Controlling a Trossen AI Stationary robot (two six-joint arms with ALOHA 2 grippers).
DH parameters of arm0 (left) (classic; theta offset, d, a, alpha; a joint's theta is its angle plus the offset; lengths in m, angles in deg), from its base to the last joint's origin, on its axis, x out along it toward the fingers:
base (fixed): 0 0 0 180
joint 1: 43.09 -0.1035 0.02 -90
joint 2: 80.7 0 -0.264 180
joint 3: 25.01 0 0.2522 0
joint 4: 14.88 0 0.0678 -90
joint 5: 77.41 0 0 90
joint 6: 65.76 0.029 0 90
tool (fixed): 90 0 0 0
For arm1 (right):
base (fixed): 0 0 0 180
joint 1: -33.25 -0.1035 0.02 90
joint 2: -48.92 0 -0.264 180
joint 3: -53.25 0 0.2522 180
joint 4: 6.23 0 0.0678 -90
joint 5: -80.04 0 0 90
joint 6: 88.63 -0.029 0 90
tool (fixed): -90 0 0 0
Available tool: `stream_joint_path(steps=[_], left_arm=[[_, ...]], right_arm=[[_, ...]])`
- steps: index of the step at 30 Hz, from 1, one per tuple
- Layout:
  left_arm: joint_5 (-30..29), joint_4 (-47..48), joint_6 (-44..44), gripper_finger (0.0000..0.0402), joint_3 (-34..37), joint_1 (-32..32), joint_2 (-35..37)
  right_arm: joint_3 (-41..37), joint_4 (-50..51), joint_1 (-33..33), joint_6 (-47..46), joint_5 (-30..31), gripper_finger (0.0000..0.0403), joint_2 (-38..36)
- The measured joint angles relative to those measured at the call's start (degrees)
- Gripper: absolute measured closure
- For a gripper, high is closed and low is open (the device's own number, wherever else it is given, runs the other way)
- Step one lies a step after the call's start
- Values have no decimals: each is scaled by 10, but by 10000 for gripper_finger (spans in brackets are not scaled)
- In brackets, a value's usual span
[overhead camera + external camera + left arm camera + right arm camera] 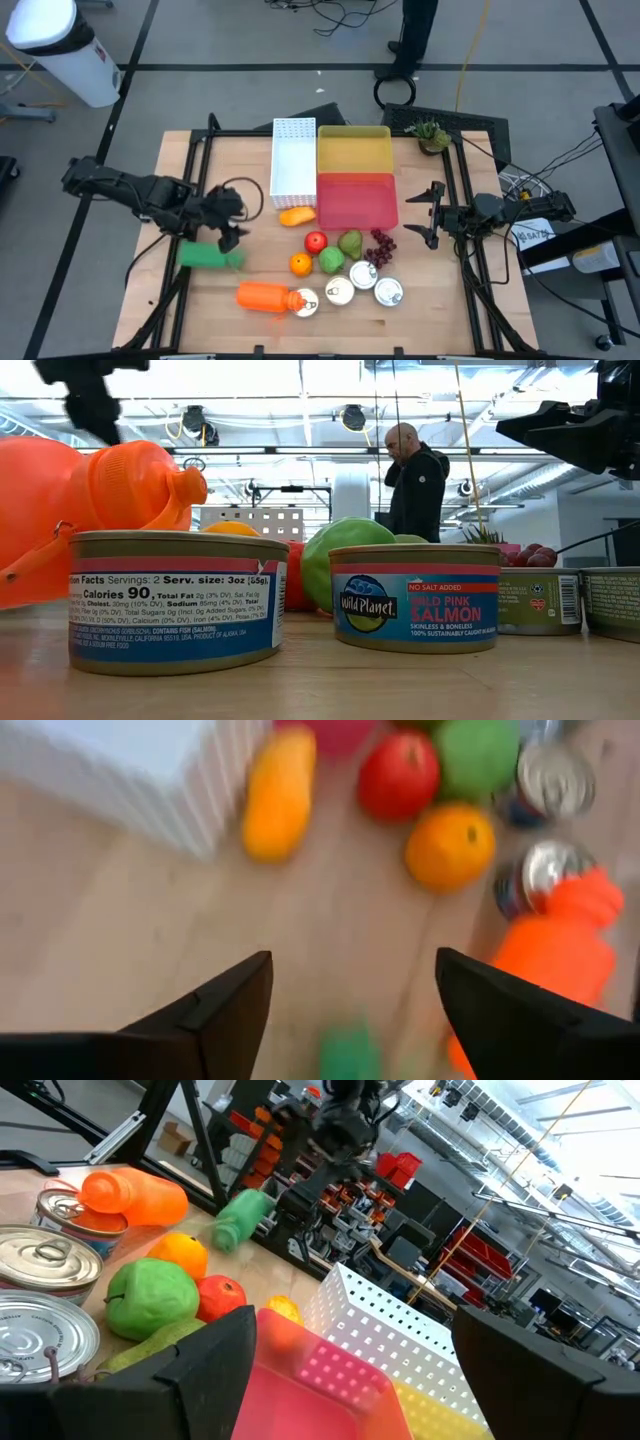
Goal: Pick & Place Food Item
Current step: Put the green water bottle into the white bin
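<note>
Food lies in a cluster near the table's middle: a yellow-orange fruit [297, 215], red apple [316, 241], orange [301, 264], green apple [331, 261], pear [350, 243] and grapes [381, 245]. My left gripper [238, 222] hovers open to the left of them, above a green bottle [210, 256] lying on its side. In the left wrist view, the left gripper [352, 960] holds nothing; the fruit [280, 790], apple [398, 775] and orange [450, 845] lie ahead. My right gripper [428, 215] waits open at the red bin's right side.
White [293, 155], yellow [353, 150] and red [357, 199] bins stand side by side behind the food. An orange bottle [265, 296] and several tins [363, 275] lie along the near edge. A small plant [430, 132] stands at the far right corner. A person [415, 480] stands beyond the table.
</note>
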Motion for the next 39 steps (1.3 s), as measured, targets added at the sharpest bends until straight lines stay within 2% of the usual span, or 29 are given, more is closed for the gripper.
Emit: stream_joint_path(steps=[3,7,13,23,30,35,39], left_arm=[[19,36,-26,105,0,26,-23],[29,69,-7,117,0,43,-69],[29,41,7,128,0,32,-146],[114,13,-34,60,1,-16,-278],[174,-35,-40,36,1,-32,-336],[179,-55,-23,39,1,-32,-370],[180,-38,3,66,0,-32,-394]], right_arm=[[0,0,0,0,0,87,0],[0,0,0,0,0,87,0],[0,0,0,0,0,87,0],[0,0,0,0,0,87,0],[0,0,0,0,0,87,0],[0,0,0,0,0,87,0],[0,0,0,0,0,87,0]])
